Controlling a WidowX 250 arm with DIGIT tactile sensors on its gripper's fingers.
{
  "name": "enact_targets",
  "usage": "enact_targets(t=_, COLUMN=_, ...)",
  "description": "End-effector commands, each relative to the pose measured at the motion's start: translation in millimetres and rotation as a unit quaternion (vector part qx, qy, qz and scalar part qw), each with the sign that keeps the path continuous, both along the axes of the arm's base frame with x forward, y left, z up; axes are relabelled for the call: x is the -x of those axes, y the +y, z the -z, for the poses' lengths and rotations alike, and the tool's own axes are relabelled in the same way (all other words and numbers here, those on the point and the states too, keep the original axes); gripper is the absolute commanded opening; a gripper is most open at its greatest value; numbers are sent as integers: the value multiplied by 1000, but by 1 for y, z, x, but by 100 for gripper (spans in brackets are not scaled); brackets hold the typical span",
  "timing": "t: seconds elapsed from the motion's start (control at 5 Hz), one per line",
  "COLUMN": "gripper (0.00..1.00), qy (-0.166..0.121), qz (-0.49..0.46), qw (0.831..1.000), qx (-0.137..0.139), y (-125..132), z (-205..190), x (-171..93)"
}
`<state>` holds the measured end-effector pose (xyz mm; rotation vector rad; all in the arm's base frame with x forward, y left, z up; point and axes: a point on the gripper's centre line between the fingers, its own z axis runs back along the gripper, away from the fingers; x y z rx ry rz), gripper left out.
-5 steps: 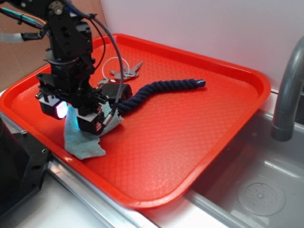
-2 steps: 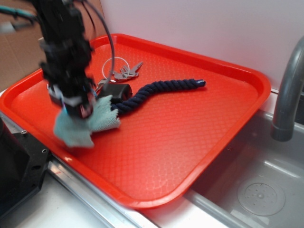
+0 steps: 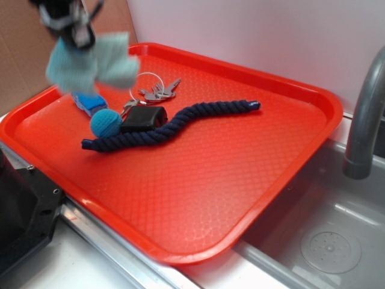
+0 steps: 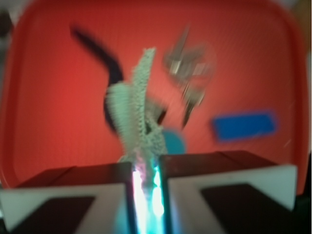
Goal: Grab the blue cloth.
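The blue cloth (image 3: 91, 62), a pale teal fuzzy rag, hangs in the air above the far left corner of the red tray (image 3: 240, 180). My gripper (image 3: 75, 33) is at the top left edge of the exterior view, blurred, shut on the cloth's top. In the wrist view the cloth (image 4: 134, 109) dangles from between my two closed fingers, pinched at the gripper (image 4: 146, 168), with the tray far below.
On the tray lie a dark navy rope (image 3: 174, 123), a black key fob (image 3: 142, 117) with keys on a ring (image 3: 157, 90), a round teal knitted ball (image 3: 106, 123) and a bright blue block (image 3: 89, 102). A grey faucet (image 3: 364, 120) and sink basin (image 3: 325, 241) are at right.
The gripper has risen from the tray's left side up and back, carrying the cloth off the surface. The teal ball, blue block and rope's near end are now uncovered.
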<state>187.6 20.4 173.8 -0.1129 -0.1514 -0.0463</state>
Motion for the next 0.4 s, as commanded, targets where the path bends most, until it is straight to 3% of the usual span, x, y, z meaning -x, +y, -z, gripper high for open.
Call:
enact_targets(t=0.0, gripper=0, qy=-52, qz=-15, qw=997, qx=-51, y=7, z=-110, x=-7)
enact_targets(t=0.2, gripper=0, qy=-47, qz=-24, qw=995, qx=-80, y=13, z=-114, x=-10)
